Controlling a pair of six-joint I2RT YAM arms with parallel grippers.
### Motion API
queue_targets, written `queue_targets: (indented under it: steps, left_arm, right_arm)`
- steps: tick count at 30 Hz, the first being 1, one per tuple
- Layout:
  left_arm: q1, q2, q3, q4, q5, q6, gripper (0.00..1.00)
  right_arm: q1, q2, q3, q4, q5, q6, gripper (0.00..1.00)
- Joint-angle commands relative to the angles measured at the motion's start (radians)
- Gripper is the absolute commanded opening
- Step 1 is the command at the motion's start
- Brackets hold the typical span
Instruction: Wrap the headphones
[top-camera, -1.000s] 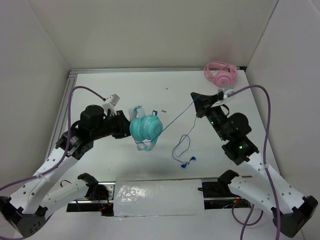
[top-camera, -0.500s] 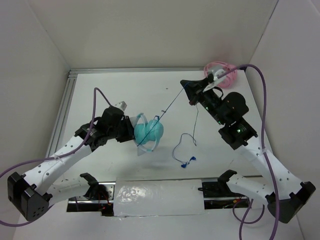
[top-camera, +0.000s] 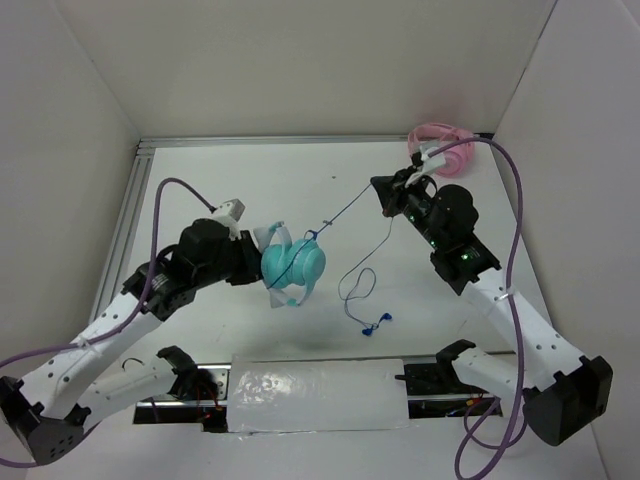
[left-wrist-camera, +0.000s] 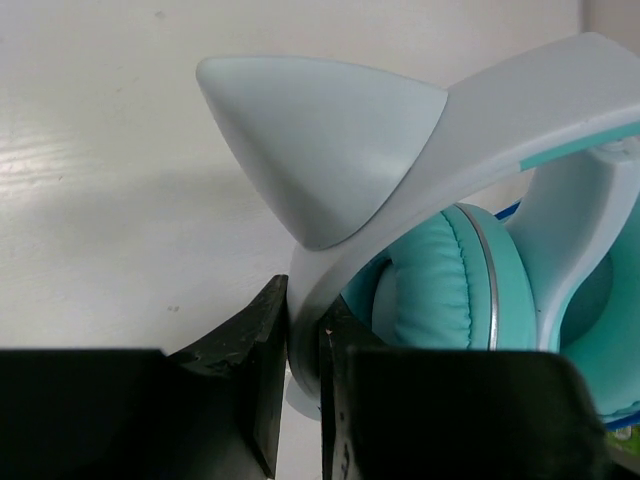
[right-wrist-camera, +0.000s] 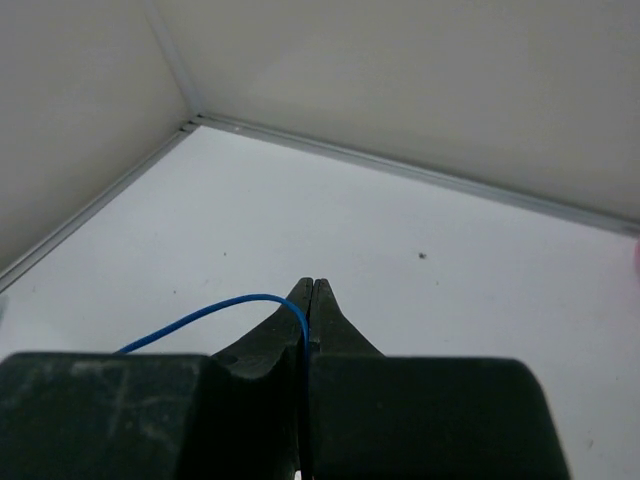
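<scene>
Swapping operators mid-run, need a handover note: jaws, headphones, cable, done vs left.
Left gripper: jaws shut on the teal headphones at the headband.
Right gripper: jaws shut on the blue cable, taut from the headphones.
Done: both grips set; wound turns can't be counted.
Left: wind in the slack trailing down to the plug on the table.

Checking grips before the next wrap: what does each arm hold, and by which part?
The left gripper clamps the headphones by the pale headband; the right gripper pinches their blue cable partway along.
</scene>
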Motion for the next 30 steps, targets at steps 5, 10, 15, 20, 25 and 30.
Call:
queue_targets:
  steps: [5, 10, 15, 20, 25, 30]
  left_arm:
    - [-0.005, -0.141, 0.059, 0.197, 0.217, 0.079, 0.0]
    - [-0.004, -0.131, 0.117, 0.129, 0.159, 0.059, 0.0]
    - [-0.004, -0.114, 0.125, 0.111, 0.128, 0.056, 0.0]
    - [-0.005, -0.072, 0.089, 0.082, 0.082, 0.057, 0.0]
    - [-0.005, -0.068, 0.027, 0.087, 0.073, 0.015, 0.0]
    - [-0.004, -0.091, 0.041, 0.063, 0.05, 0.008, 0.0]
  right_arm:
    - [-0.02, 0.042, -0.121, 0.117, -0.092, 0.105, 0.0]
    - [-0.02, 0.016, -0.203, 0.226, -0.104, 0.159, 0.0]
    - [-0.02, -0.035, -0.2, 0.226, -0.023, 0.17, 0.0]
    - [-0.048, -0.066, -0.024, 0.073, 0.123, 0.125, 0.0]
    - [-0.078, -0.007, 0.128, -0.044, 0.166, 0.084, 0.0]
    - [-0.106, 0.01, 0.119, -0.055, 0.151, 0.093, 0.0]
